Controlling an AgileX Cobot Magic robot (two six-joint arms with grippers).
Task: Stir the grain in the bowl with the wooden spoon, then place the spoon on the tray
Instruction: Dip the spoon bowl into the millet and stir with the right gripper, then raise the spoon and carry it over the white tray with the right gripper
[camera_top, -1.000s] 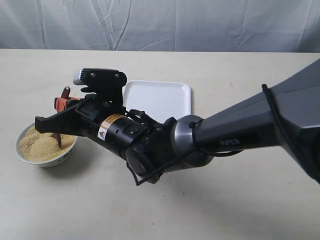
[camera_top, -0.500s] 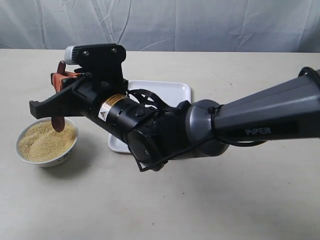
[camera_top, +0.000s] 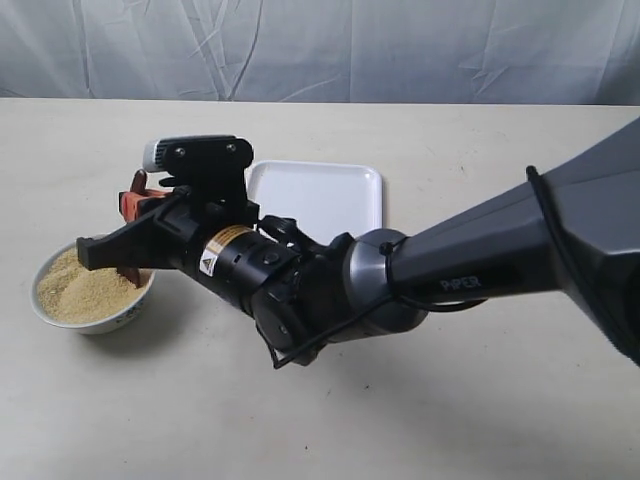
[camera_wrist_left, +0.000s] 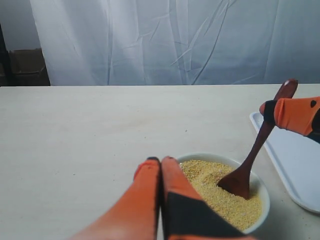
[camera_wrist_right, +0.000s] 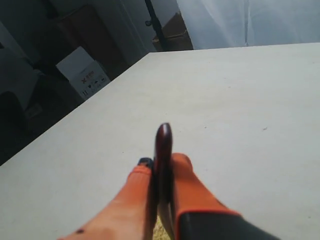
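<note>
The white bowl (camera_top: 92, 320) of golden grain (camera_top: 75, 295) sits at the left of the table. The dark wooden spoon (camera_top: 130, 272) stands steeply in it, its scoop dug into the grain (camera_wrist_left: 215, 192) on the side towards the tray (camera_top: 320, 195). My right gripper (camera_top: 132, 208) reaches across from the right and is shut on the spoon's handle (camera_wrist_right: 163, 142) near its top end. My left gripper (camera_wrist_left: 161, 160) is shut and empty, its tips high above the table; it does not show in the exterior view.
The flat white tray lies behind the right arm, its near part hidden by it, and its edge (camera_wrist_left: 295, 165) runs right of the bowl. A pale curtain hangs behind the table. Boxes stand beyond the table's edge (camera_wrist_right: 82, 77).
The right gripper lifted the spoon out above the bowl, then lowered it again; its scoop is back in the grain, now nearer the tray side.
</note>
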